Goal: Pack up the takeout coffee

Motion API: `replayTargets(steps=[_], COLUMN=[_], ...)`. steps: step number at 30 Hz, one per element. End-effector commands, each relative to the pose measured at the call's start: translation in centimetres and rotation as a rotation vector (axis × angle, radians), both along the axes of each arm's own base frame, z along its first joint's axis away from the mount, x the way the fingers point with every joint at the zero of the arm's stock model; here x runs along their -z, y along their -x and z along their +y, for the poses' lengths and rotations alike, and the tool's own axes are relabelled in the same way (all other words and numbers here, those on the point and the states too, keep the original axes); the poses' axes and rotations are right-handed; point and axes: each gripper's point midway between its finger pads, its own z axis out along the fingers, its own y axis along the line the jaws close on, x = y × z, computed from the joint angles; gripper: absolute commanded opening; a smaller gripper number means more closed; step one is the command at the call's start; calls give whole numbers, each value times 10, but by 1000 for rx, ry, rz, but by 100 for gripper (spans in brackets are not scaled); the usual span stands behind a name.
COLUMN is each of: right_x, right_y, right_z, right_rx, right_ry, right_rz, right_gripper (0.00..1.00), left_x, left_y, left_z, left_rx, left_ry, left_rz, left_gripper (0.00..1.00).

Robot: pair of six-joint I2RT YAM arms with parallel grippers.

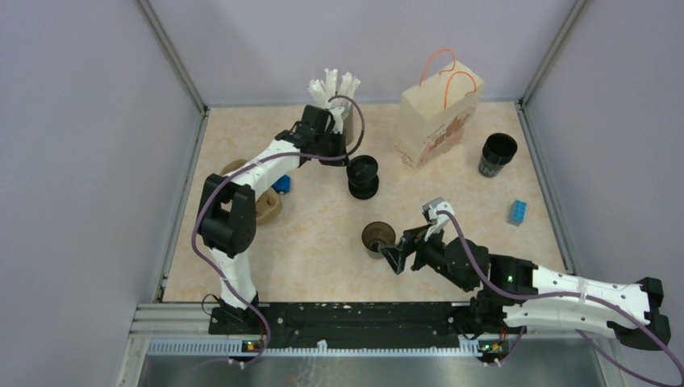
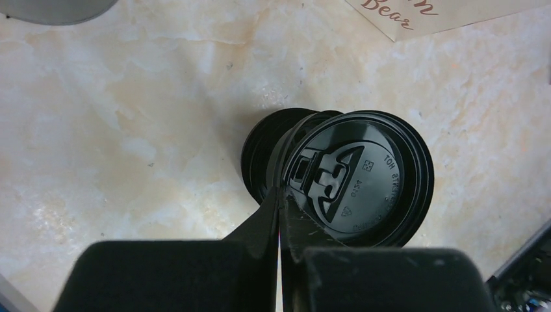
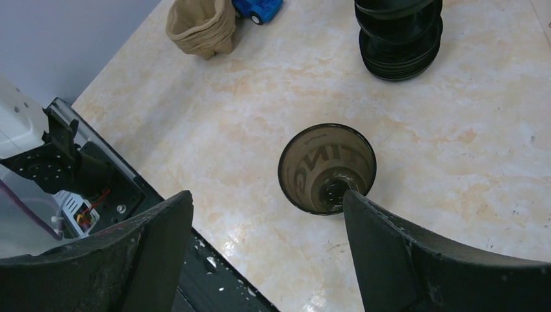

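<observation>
The takeout coffee cup [image 1: 377, 238] stands upright and uncovered mid-table, with a dark rim and a brownish inside showing lettering [image 3: 328, 169]. My right gripper [image 1: 398, 255] [image 3: 266, 195] is open right next to it. The cup sits just beyond the right fingertip [image 3: 364, 214], not between the fingers. My left gripper [image 1: 348, 161] [image 2: 281, 198] is shut on the rim of a flat black lid [image 2: 360, 175]. That lid is tilted over a stack of black lids [image 1: 363, 179] [image 2: 263, 153].
A paper bag [image 1: 440, 117] with orange handles stands at the back. Right of it is a second black cup [image 1: 498, 153], and a blue brick [image 1: 517, 212] lies nearer. A holder of white wrapped straws [image 1: 335, 97] is behind the left gripper. A brown cup carrier and blue toy [image 1: 281, 184] lie left.
</observation>
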Motion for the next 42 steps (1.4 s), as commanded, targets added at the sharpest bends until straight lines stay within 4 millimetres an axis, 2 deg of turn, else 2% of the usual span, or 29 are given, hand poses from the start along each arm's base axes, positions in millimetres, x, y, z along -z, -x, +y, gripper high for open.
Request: replayTargets(steps=[1,5,9,12,16,19,26,33,38,42], right_x=[-14,-13,-18,-22,-27,-25,-18,6,21,28], right_y=[-2,-8,-43,-73,-113,-141,-189,-221,-230,-235], right_z=[6,4,-18,-19,-4,8,38,38,39,41], right_rx=[1,51,315,374,295,278,271,373,402,402], right_ry=[-53,-75,-150,-195,-303,-310,-281,-251,-227,-231], right_rz=[-34,-28,-18,27,107,137,173,216,247,260], right_gripper=[84,84,84,79,70,64,56,58,63,62], left_x=[-30,-23,-23,-21,-15,-8,-2,-2,0,0], left_y=[4,3,5,5,7,5,4,1,1,1], left_z=[-5,-3,-3,-4,-4,-2,-6,-6,-5,-6], left_rx=[28,31,37,39,53,47,65,64,66,75], left_ry=[159,190,219,226,229,217,250,250,245,251], left_rz=[-7,33,38,23,20,2,-24,-48,-58,-66], left_gripper=[0,0,0,0,0,0,0,0,0,0])
